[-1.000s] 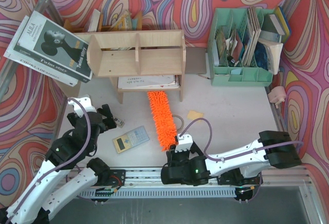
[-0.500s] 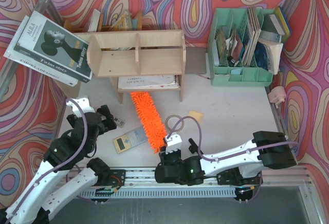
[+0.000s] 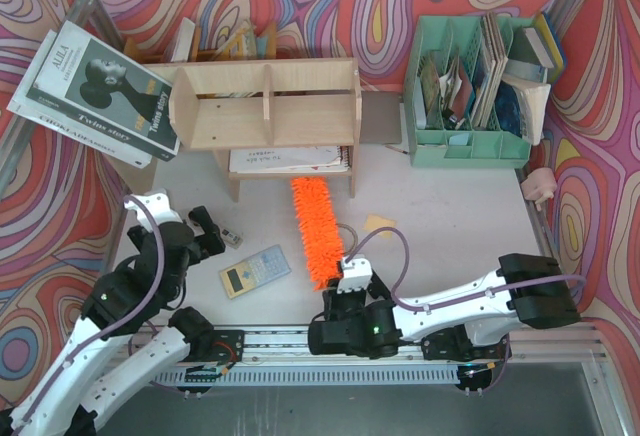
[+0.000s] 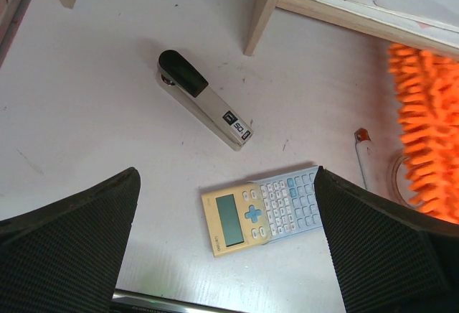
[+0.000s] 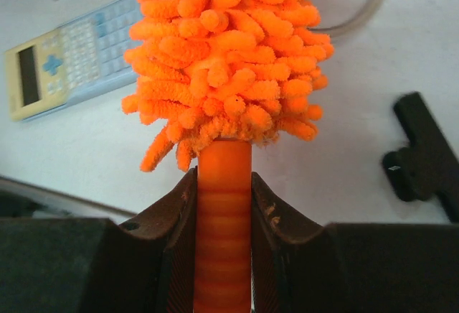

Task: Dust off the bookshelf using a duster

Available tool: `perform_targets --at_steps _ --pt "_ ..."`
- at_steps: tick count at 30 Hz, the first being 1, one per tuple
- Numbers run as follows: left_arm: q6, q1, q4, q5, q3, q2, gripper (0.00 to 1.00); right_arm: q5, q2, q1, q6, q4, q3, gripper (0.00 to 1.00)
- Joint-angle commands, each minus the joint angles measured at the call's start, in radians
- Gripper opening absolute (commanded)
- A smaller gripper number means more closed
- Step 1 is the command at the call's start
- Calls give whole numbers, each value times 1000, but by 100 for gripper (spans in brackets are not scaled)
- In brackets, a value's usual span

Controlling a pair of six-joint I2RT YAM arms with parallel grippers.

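At the far left, a stack of books (image 3: 95, 91) is leaning against the patterned wall. The left tool (image 3: 208, 231) is hovering over the worktop (image 3: 450, 226) with its jaws spread wide and nothing between them. Just beyond it a stapler (image 4: 203, 109) is lying flat, and a calculator (image 4: 262, 209) is resting face up nearer the arm bases. The bookshelf (image 3: 265, 106) is standing at the back, with a notebook (image 3: 290, 160) lying beneath it. The duster (image 3: 315, 231) is stretching across the worktop in front of the shelf. Its shaggy tip is reaching the notebook's front edge, near the shelf's right leg; whether it is touching either cannot be told. The right tool (image 5: 223, 205) is clenching the duster's smooth handle just below the head. A green organiser (image 3: 470, 146) is sitting at the far right.
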Motion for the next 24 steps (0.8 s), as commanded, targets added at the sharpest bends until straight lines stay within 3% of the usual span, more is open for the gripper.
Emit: perform_targets --at_steps 1,7,11,13,18,21,24 --pt "-12 -2 -10 -2 -14 -24 98 50 3 2 -328 320 11 0" --pt "-16 -2 -10 -7 -18 -26 98 -43 22 2 -564 585 -11 0" --pt "-16 -2 -10 -3 -17 -12 98 -38 23 2 -549 562 -9 0" --pt "-16 -2 -10 -2 -17 -8 98 27 20 1 -407 405 15 0" --pt "-18 -2 -10 -3 -17 -4 98 134 32 2 246 -230 80 0" --pt "-18 -2 -10 -6 -17 -4 98 124 40 2 474 -423 82 0" --pt "-21 -2 -9 -6 -20 -3 98 106 59 2 566 -499 89 0"
